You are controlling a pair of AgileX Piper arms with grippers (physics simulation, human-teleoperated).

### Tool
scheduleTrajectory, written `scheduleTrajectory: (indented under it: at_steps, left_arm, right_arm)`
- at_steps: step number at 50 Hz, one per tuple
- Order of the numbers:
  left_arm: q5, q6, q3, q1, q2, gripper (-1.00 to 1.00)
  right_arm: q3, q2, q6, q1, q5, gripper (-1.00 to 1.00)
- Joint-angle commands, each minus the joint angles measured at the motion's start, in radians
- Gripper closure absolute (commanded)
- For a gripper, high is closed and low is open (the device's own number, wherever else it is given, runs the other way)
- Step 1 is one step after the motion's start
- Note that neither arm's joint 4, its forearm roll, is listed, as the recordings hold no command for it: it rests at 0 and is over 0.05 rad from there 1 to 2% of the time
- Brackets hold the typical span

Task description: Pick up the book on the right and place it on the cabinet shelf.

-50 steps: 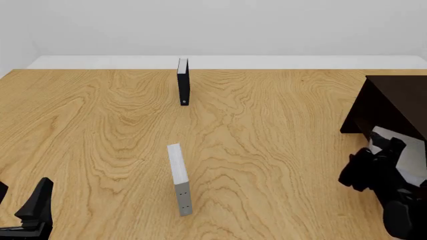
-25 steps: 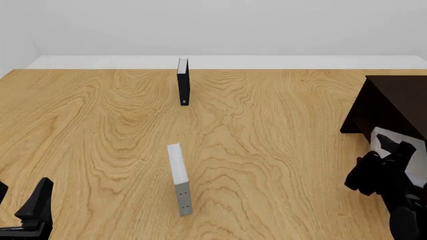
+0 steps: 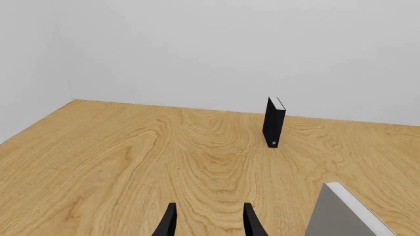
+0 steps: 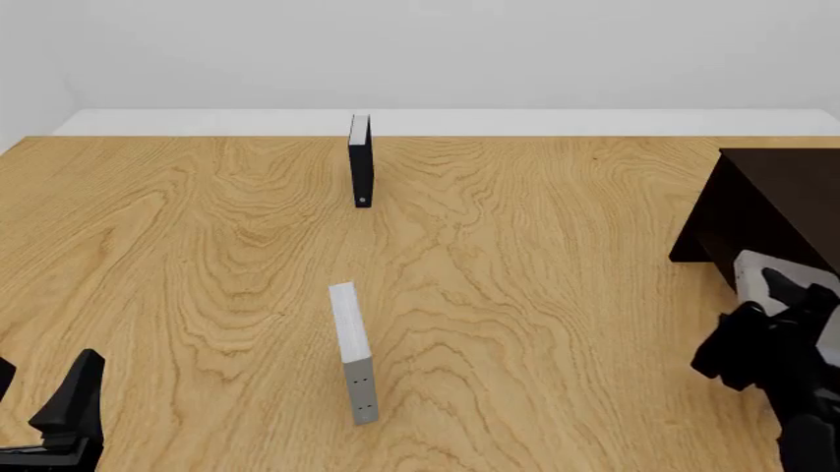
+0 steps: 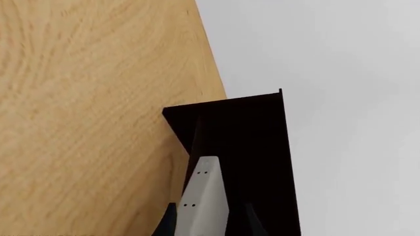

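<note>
My right gripper (image 4: 785, 300) is shut on the light-grey book (image 4: 753, 270) and holds it at the table's right edge, just in front of the near-black cabinet (image 4: 777, 202). In the right wrist view the book (image 5: 206, 187) stands between my fingers, its narrow edge with small dark dots pointing at the cabinet's dark opening (image 5: 253, 147). Whether it touches the shelf I cannot tell. My left gripper (image 4: 69, 408) is open and empty at the near left corner; in the left wrist view its fingers (image 3: 169, 223) stand apart over bare wood.
A thin black book (image 4: 361, 160) stands upright at the far middle of the table. A thin grey-white book with spine dots (image 4: 352, 349) stands upright in the near middle. Both show in the left wrist view, black (image 3: 273, 123) and grey-white (image 3: 347, 214).
My right gripper has moved right and toward the near edge with the book in it. The left arm and the two standing books have not moved.
</note>
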Motion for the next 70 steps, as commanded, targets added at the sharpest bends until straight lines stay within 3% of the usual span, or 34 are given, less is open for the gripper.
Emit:
scheduleTrajectory:
  at_steps: [1, 22, 38, 40, 44, 46, 57, 70]
  left_arm:
    - [0.000, 0.001, 0.000, 0.000, 0.000, -1.00]
    - [0.001, 0.000, 0.000, 0.004, -0.001, -1.00]
    - [0.001, 0.002, 0.000, 0.004, -0.001, -1.00]
    - [0.001, 0.002, 0.000, 0.004, -0.001, -1.00]
    - [0.001, 0.001, 0.000, 0.004, -0.001, -1.00]
    - [0.001, 0.001, 0.000, 0.004, -0.001, -1.00]
    - [0.001, 0.001, 0.000, 0.004, -0.001, -1.00]
    - [0.001, -0.001, 0.000, 0.004, -0.001, -1.00]
  right_arm:
    - [-0.002, -0.018, 0.006, -0.041, 0.009, -1.00]
    - [-0.009, -0.090, 0.014, -0.096, 0.086, -1.00]
    - [0.002, -0.096, 0.010, -0.126, 0.084, -1.00]
    - [-0.005, -0.110, 0.028, -0.127, 0.107, -1.00]
    - [0.014, -0.085, 0.008, -0.138, 0.068, -1.00]
    - [0.008, -0.101, 0.029, -0.139, 0.092, -1.00]
    - [0.012, -0.094, 0.025, -0.168, 0.088, -1.00]
    - [0.044, -0.021, -0.024, -0.209, 0.019, -1.00]
